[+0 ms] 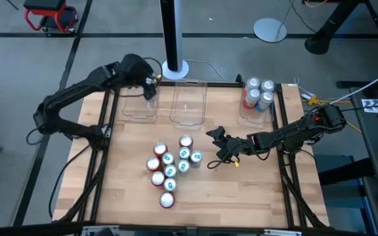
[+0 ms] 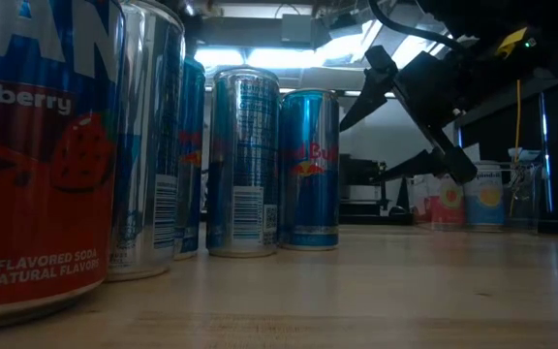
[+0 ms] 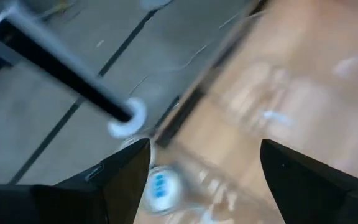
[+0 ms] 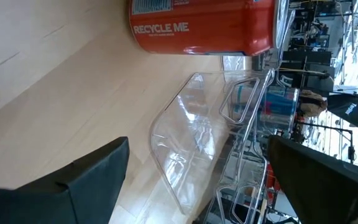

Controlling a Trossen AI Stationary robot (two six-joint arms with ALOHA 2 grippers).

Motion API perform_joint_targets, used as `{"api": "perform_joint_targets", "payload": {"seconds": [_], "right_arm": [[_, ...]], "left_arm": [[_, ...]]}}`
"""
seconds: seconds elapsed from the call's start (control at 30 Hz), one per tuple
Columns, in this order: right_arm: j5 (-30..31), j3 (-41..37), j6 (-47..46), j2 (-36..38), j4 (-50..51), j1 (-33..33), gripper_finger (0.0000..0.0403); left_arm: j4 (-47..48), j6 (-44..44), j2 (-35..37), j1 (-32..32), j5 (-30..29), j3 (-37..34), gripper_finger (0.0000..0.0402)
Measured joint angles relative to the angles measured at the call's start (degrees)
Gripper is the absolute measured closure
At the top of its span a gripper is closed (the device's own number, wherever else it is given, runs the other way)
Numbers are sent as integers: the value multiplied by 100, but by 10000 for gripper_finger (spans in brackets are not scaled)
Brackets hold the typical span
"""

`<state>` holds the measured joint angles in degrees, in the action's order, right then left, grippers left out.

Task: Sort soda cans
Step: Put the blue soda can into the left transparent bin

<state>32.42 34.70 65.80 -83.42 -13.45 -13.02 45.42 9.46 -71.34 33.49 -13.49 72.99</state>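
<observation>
A cluster of red, teal and silver soda cans [image 1: 171, 168] stands upright on the table's middle; the low view shows them close up [image 2: 245, 160]. Several more cans [image 1: 258, 93] stand in the right clear bin [image 1: 272, 113]. My right gripper [image 1: 213, 148] is open, level above the table just right of the cluster, its fingers pointing left. Its wrist view shows a red can [image 4: 204, 25] ahead. My left gripper [image 1: 151, 88] is open over the left clear bin [image 1: 136, 108]. A blue-topped can [image 3: 160, 186] shows blurred below it, beside one finger.
A middle clear bin [image 1: 188, 105] stands between the other two along the far edge. A black pole on a white base [image 1: 174, 67] rises just beyond the table. Bare wood lies toward the near edge and on the table's left and right sides.
</observation>
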Motion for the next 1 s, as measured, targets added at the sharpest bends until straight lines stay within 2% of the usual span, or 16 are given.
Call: {"api": "perform_joint_targets", "payload": {"seconds": [0.27,0.4,0.53,0.7,1.0], "right_arm": [[0,0,2,0,2,0,22],[-59,0,5,5,-5,-15,22],[-152,0,80,217,9,-191,22],[-160,0,128,629,284,-438,22],[36,-64,-340,1095,1233,-424,22]], "left_arm": [[189,-417,67,-1828,198,0,109],[161,-588,-152,-2743,200,0,109],[32,-786,-476,-3395,199,0,109],[-373,-864,-969,-3816,196,-2,109],[-496,-952,-1783,-3923,267,-2,109]]}}
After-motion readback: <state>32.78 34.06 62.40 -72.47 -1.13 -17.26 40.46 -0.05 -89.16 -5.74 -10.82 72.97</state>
